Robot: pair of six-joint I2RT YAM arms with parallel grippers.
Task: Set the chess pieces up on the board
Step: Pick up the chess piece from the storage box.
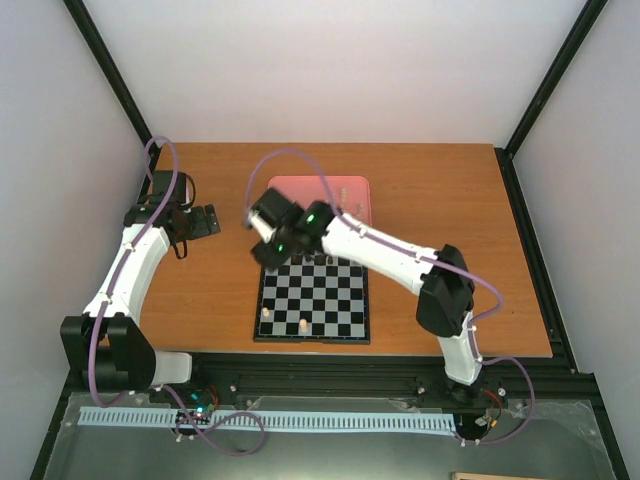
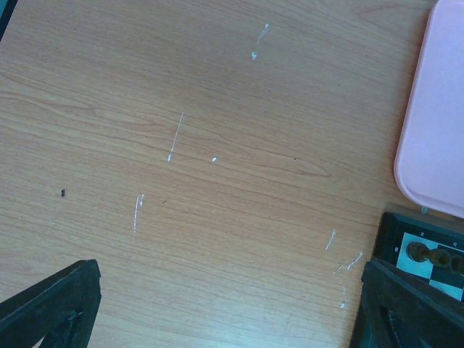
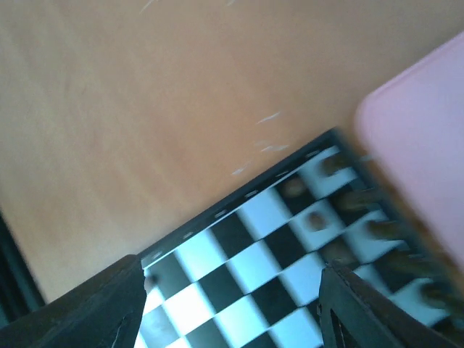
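I count two chess pieces (image 1: 266, 313) on the board's (image 1: 330, 300) two nearest rows, well apart from my spread, empty right gripper (image 3: 232, 308); left gripper (image 2: 225, 312) also spread.

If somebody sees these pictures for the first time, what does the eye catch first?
The checkered board in the middle of the wooden table stands out, with only two cream pieces on its two nearest rows and dark pieces along its far edge. The right claw hangs open above the board's far left corner. A pink tray lies just behind.
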